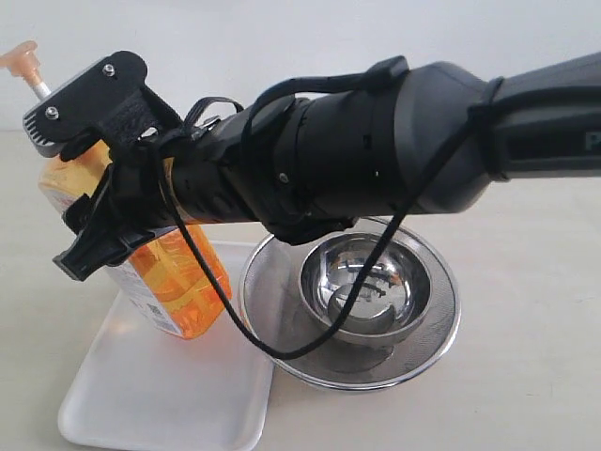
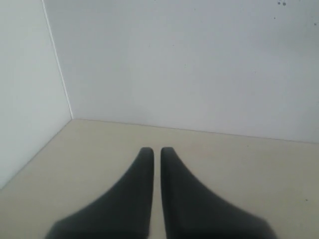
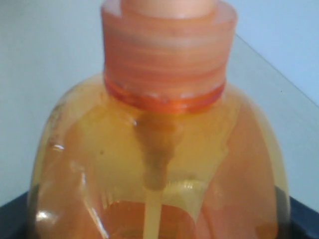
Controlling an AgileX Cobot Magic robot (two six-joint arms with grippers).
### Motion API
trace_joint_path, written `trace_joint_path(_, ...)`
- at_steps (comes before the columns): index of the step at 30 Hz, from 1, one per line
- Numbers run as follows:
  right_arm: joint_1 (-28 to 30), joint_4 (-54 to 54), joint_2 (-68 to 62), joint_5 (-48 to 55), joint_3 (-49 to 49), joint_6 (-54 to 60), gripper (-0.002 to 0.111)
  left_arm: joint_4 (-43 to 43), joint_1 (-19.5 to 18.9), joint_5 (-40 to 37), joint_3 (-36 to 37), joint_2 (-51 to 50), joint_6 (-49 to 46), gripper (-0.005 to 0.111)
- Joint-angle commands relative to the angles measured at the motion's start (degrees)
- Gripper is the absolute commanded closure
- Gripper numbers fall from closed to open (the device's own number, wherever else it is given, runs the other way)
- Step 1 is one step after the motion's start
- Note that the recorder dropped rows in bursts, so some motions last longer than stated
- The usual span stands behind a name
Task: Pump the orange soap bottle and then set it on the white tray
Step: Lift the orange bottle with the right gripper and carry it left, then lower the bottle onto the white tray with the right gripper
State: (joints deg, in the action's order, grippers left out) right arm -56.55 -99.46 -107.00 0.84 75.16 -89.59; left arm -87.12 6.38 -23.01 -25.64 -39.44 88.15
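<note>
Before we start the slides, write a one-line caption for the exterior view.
Right gripper holds the tilted bottle over the tray, beside a strainer.

orange soap bottle translucent glossy plastic, white tray smooth plastic, bowl polished steel, strainer fine metal mesh

exterior view near table, right wrist view shares its orange soap bottle, left apparently faces wall

Beige tabletop. A white tray lies at front left. A round steel mesh strainer rests just beside it.
</note>
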Motion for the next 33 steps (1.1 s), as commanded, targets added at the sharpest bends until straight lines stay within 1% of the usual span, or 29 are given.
trace_joint_path(1,0.0,-0.5,0.3,0.9,0.9,0.1,0.108,2.3,-0.1,4.7,1.1,2.2,-6.3,0.102)
trace_joint_path(3,0.0,-0.5,0.1,0.9,0.9,0.2,0.108,5.4,-0.1,5.2,1.4,2.9,-9.1,0.102)
trace_joint_path(6,0.0,-0.5,-0.1,1.0,0.9,0.4,0.108,5.5,-0.1,4.9,1.6,3.0,-11.2,0.102)
trace_joint_path(16,0.0,-0.5,-2.2,0.6,0.9,0.2,0.108,5.5,-0.1,4.9,1.6,3.0,-11.5,0.102)
trace_joint_path(18,0.0,-0.5,-2.2,0.6,0.9,0.2,0.107,5.5,-0.1,4.9,1.6,3.0,-11.5,0.102)
trace_joint_path(21,0.0,-0.5,-2.2,0.5,0.9,0.2,0.092,5.5,-0.1,4.9,1.6,3.0,-11.5,0.102)
trace_joint_path(25,0.0,-0.5,-2.2,0.9,0.9,-0.2,0.058,5.5,-0.1,4.9,1.6,3.0,-11.8,0.102)
trace_joint_path(26,0.0,-0.5,-2.2,1.1,0.9,-0.5,0.053,5.5,-0.1,4.9,1.6,3.0,-11.8,0.102)
trace_joint_path(28,0.0,-0.5,-2.2,1.6,0.9,-1.6,0.045,5.5,-0.1,4.9,1.6,3.0,-11.8,0.102)
trace_joint_path(31,0.0,-0.5,-2.2,2.0,0.9,-1.8,0.037,5.5,-0.1,5.2,1.6,3.0,-11.7,0.102)
trace_joint_path(33,0.0,-0.5,-2.2,2.3,0.9,-2.1,0.035,5.5,-0.1,5.2,1.6,3.0,-11.7,0.102)
